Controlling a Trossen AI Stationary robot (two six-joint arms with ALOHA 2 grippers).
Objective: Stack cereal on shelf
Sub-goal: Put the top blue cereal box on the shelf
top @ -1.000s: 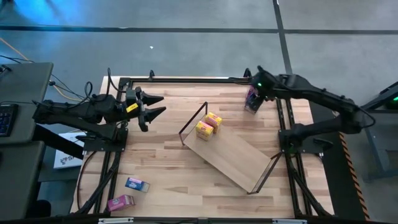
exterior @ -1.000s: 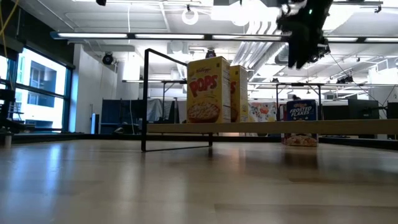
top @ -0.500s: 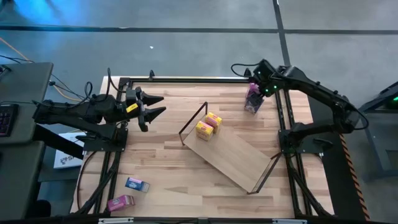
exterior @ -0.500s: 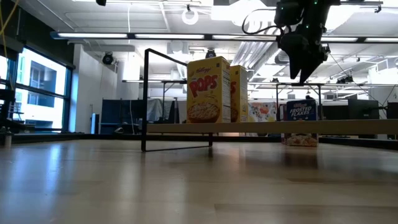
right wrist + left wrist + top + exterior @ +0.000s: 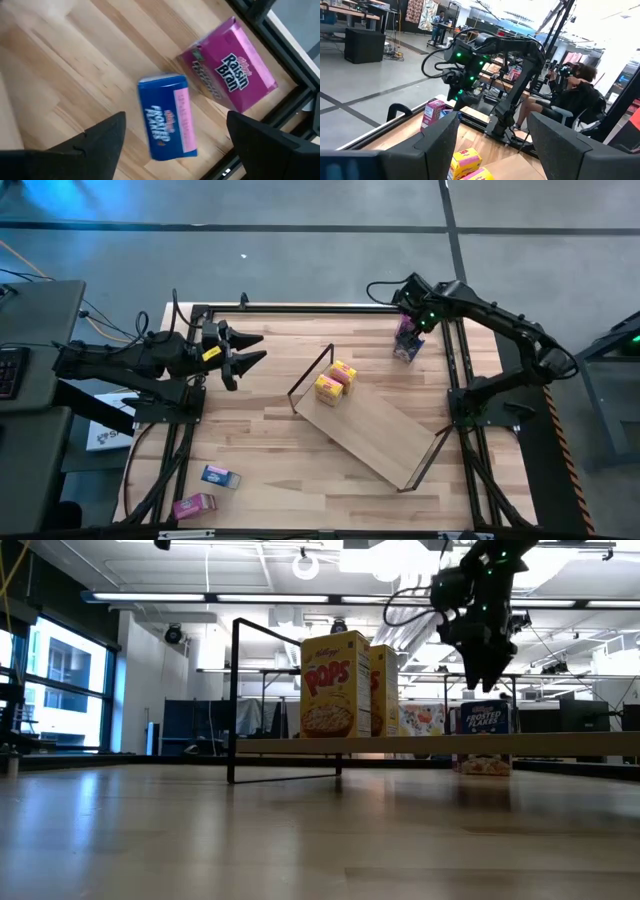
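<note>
Overhead, the right gripper (image 5: 408, 320) hangs above the far right corner of the table (image 5: 270, 430), directly over a blue cereal box (image 5: 407, 351) and a magenta cereal box (image 5: 404, 332) that stand together beneath it. The shelf (image 5: 385, 430) lies diagonally mid-table, toward the near side from that gripper, with two yellow cereal boxes (image 5: 335, 381) standing at its far end beside the black wire frame (image 5: 310, 370). The left gripper (image 5: 245, 352) waits over the far left part of the table, fingers spread and holding nothing. A second blue box (image 5: 219, 476) and a second magenta box (image 5: 193, 505) lie at the near left corner, well apart from both grippers.

From table height, the right gripper (image 5: 478, 670) points down just above the blue cereal box (image 5: 484, 720), apart from it. The yellow boxes (image 5: 336, 685) stand upright on the shelf board (image 5: 440, 744).

The left wrist view shows the far arm's gripper (image 5: 455, 95) by the blue box.

Past the right wrist's own fingers (image 5: 100, 137), spread wide and released, sit the blue box (image 5: 167, 116) and, just beside it, the magenta box (image 5: 228, 65); neither is grasped.
</note>
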